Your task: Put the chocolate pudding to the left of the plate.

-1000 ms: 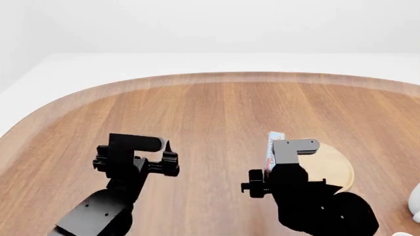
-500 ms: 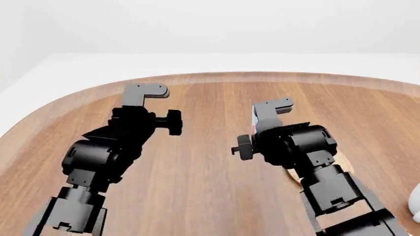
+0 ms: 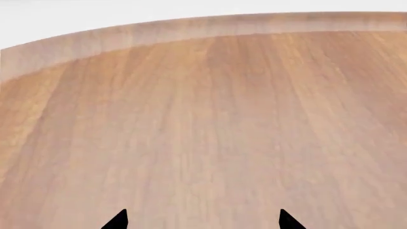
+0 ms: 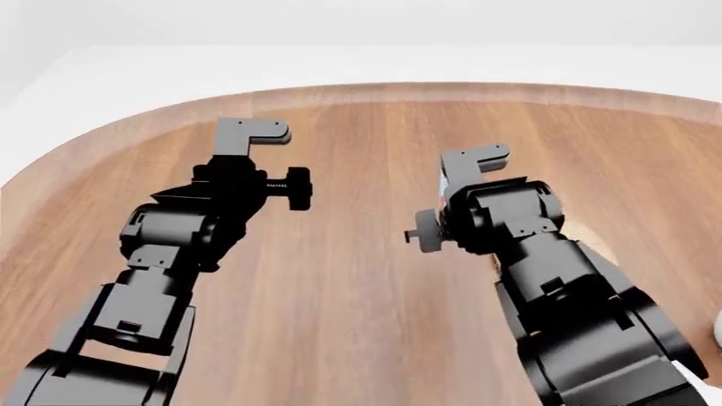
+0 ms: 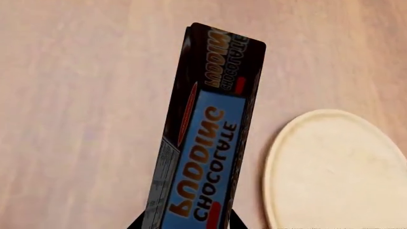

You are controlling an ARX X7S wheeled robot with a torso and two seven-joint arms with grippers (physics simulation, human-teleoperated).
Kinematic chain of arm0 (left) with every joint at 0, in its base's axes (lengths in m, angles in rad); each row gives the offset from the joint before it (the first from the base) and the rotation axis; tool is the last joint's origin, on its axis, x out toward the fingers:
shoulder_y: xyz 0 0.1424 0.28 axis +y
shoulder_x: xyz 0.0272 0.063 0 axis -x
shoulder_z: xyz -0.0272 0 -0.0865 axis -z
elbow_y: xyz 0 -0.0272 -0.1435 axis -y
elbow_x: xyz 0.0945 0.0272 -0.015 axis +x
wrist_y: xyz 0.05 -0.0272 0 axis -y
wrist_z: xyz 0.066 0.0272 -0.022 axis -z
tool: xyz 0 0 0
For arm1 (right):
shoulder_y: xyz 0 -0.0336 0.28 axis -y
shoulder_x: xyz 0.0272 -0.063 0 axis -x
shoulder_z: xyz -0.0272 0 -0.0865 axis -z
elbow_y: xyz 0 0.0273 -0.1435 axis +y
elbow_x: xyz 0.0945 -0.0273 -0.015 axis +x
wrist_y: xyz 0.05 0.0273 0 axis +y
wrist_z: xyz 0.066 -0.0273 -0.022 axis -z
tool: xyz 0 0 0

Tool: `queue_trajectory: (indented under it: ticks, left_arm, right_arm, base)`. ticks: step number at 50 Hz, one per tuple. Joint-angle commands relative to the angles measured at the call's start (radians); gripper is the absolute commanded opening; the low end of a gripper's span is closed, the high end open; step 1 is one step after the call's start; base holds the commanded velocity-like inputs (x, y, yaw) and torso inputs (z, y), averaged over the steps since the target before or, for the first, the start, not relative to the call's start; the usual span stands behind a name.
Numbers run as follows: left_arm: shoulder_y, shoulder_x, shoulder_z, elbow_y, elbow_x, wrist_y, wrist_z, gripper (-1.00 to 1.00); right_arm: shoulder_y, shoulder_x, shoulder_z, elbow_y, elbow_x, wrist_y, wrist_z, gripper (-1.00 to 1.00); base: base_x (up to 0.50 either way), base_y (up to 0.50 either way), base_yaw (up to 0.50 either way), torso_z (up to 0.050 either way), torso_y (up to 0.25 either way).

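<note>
My right gripper (image 5: 185,223) is shut on the chocolate pudding (image 5: 207,152), a dark brown carton with a blue face. One black finger shows on each side of its lower end. The carton hangs over bare wood beside the rim of the plate (image 5: 337,167), a flat tan wooden disc. In the head view the right gripper (image 4: 468,169) hides nearly all of the carton, and the arm covers most of the plate (image 4: 589,247). My left gripper (image 3: 202,222) is open and empty over bare table; in the head view it (image 4: 250,139) is at the left.
The wooden table (image 4: 361,279) has a raised rounded rim (image 3: 190,31) at its far side, with white floor beyond. A white object (image 4: 718,328) shows at the right edge of the head view.
Both arms have risen and reached forward. The right gripper has carried the carton up and forward off the plate's left edge. The head view has shifted, showing the table's far rim higher.
</note>
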Motion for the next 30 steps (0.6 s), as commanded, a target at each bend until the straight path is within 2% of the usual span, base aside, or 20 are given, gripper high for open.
queue_trajectory:
  ticks: [1,20,30]
  left_arm:
    - [-0.006,-0.005,0.005,0.020,-0.004,-0.016,-0.009,1.00]
    - [0.010,-0.020,0.004,0.107,-0.024,-0.064,-0.031,1.00]
    - [0.019,-0.030,-0.006,0.144,-0.046,-0.086,-0.033,1.00]
  right_arm:
    - [0.023,-0.009,0.015,0.041,-0.055,-0.006,-0.045,-1.00]
    - [0.031,0.009,0.045,-0.003,-0.065,0.031,-0.065,-1.00]
    - [0.030,0.018,0.047,-0.022,-0.055,0.049,-0.061,-1.00]
  base:
    - [0.00,0.00,0.00,0.000,-0.250]
    - [0.00,0.00,0.00,0.000,-0.250]
    - [0.00,0.00,0.00,0.000,-0.004]
